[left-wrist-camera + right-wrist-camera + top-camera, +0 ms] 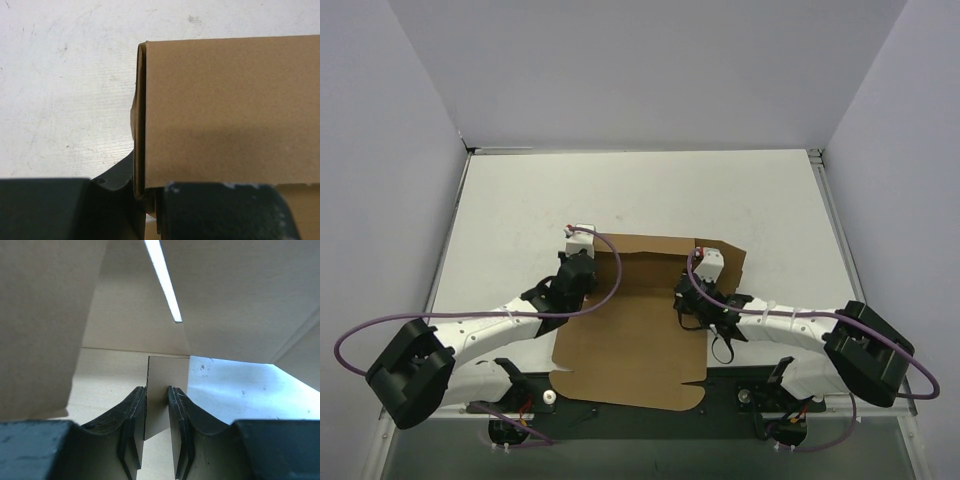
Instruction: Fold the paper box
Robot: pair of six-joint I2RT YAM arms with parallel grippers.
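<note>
Right gripper (157, 392) is nearly closed, pinching an upright tab of the plain brown paper box (630, 345) on the table (520, 200), near its far wall; left gripper (147, 195) clamps its folded left wall.

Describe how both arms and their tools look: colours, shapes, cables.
The left arm and right arm have white links, black joints and bulky black housings. A purple cable loops along each. Each wrist carries a small white block with a red bit. The left tool and right tool have black fingers.
</note>
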